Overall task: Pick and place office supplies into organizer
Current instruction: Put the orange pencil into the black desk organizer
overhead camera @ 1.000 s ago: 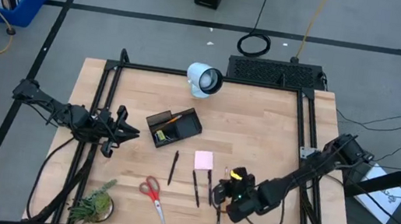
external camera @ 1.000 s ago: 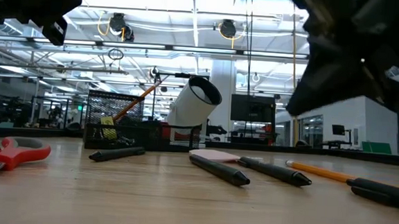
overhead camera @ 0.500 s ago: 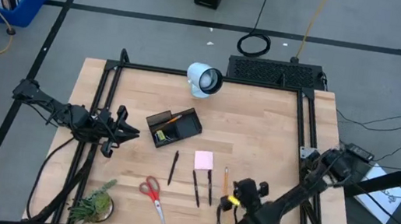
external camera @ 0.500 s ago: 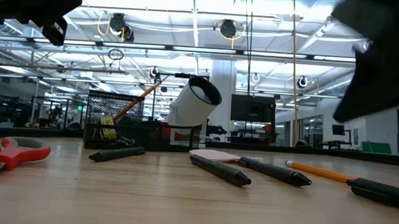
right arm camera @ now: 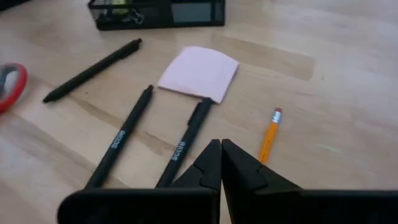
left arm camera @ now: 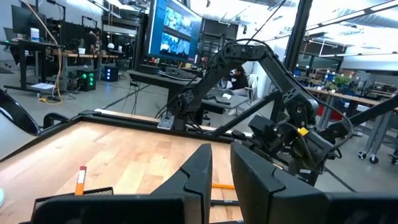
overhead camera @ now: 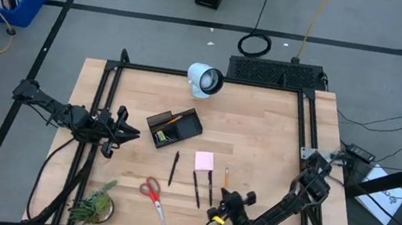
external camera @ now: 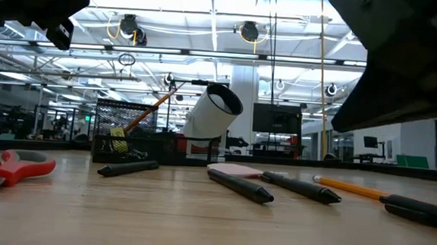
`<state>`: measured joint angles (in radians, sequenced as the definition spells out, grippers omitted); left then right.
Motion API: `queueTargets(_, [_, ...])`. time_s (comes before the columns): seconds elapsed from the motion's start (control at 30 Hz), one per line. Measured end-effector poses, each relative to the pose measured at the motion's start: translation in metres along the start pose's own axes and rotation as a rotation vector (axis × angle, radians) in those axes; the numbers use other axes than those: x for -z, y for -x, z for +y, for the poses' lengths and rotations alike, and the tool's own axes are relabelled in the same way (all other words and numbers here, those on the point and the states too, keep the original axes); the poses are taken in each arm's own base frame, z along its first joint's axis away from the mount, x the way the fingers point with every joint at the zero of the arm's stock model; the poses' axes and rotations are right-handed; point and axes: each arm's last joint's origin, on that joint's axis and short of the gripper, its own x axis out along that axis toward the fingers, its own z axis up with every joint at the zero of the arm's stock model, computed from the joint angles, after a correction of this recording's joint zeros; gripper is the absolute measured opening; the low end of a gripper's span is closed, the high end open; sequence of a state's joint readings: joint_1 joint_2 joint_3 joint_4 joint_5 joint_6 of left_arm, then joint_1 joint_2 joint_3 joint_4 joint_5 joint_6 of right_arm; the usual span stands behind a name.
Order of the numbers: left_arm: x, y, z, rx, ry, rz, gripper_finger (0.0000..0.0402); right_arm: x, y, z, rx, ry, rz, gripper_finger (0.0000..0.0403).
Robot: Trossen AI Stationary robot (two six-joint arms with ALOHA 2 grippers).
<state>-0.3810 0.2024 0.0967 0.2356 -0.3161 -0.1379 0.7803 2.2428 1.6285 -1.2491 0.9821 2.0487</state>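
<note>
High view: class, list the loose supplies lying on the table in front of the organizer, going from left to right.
Scissors → pen → pen → pen → pencil. The sticky pad sits above the middle pens, so it is left out.

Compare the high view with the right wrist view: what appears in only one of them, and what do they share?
Only the high view shows the left gripper, waiting at the table's left edge, the green plant and the white lamp-like cylinder. Only the right wrist view shows the shut right gripper close up. Both show the pink sticky-note pad, black pens, orange pencil and organizer.
</note>
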Motion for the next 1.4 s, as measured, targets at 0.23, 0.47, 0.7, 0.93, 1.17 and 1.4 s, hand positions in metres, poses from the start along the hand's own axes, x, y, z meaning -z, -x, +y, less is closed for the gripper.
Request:
queueTargets(0.23, [0.0,0.0,0.0,0.0,0.0,0.0,0.0063,0.002,-0.013,-0.002,0.027,0.007,0.004,0.0045])
queueTargets(0.47, [0.0,0.0,0.0,0.0,0.0,0.0,0.0063,0.007,-0.027,-0.004,-0.005,-0.016,-0.046,0.0154])
queueTargets(0.7, [0.0,0.0,0.0,0.0,0.0,0.0,0.0063,0.02,-0.039,-0.019,0.055,-0.057,0.014,0.0183])
queueTargets(0.93, [0.0,0.0,0.0,0.0,0.0,0.0,0.0063,0.033,-0.045,-0.022,0.013,-0.029,0.056,0.015])
queueTargets(1.17, [0.0,0.0,0.0,0.0,0.0,0.0,0.0063,0.039,-0.048,-0.029,0.009,-0.018,0.056,0.012])
queueTargets(1.4, [0.0,0.0,0.0,0.0,0.0,0.0,0.0063,0.046,-0.054,-0.036,-0.01,-0.039,0.054,0.007])
